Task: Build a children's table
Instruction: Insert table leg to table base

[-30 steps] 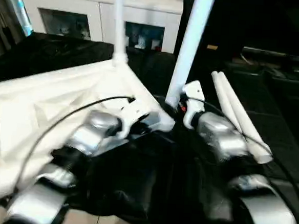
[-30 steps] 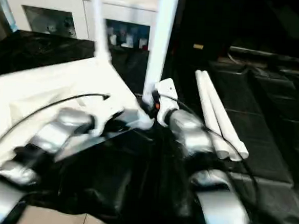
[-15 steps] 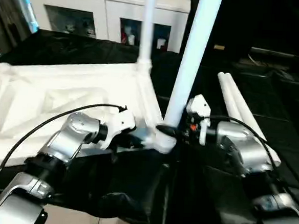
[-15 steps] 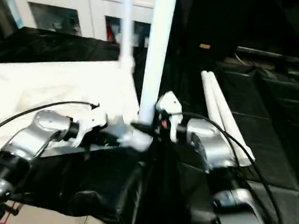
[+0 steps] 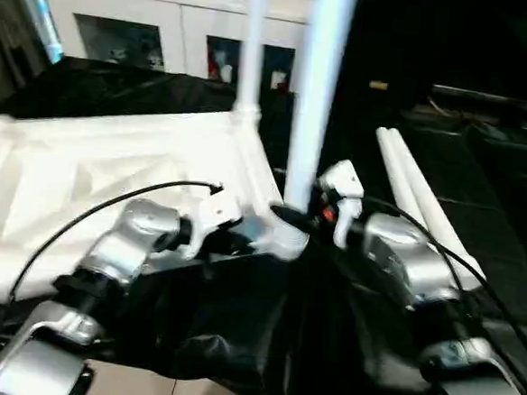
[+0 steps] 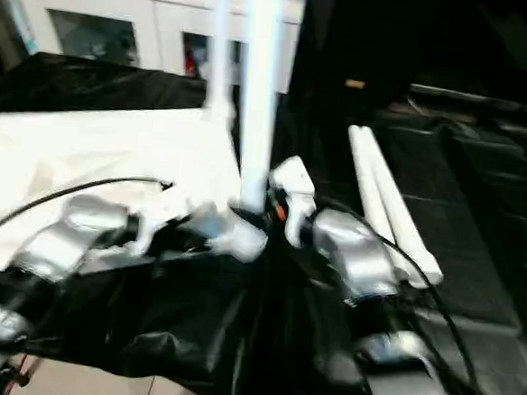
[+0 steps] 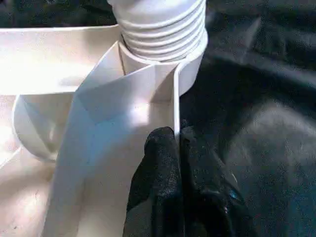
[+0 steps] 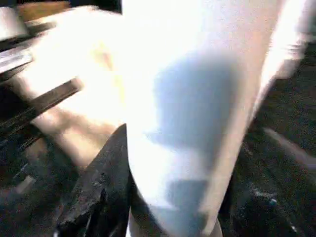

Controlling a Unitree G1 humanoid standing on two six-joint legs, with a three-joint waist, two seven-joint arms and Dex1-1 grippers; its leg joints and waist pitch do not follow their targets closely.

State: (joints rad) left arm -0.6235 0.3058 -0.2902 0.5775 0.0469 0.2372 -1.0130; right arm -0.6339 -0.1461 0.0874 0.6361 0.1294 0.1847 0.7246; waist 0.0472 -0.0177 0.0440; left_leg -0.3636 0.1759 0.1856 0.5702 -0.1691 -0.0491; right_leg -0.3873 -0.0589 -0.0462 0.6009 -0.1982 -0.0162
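Your right gripper (image 5: 300,220) is clamped around the upright leg (image 5: 316,93) at frame centre, its long axis vertical over the corner socket (image 7: 163,44). Your left gripper (image 7: 178,143), nearly closed, pinches the tabletop (image 5: 111,178) rib just beside that socket.

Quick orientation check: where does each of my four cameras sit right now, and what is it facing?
Left eye view: on the head, looking down over both silver forearms at the upturned table top; right gripper around the upright leg.
Right eye view: same scene, slightly offset; two loose legs on the black cloth.
Left wrist view: along the left gripper, shut on a rib beside the corner socket.
Right wrist view: close on that leg; two black fingers show.
Shared: leg and socket.
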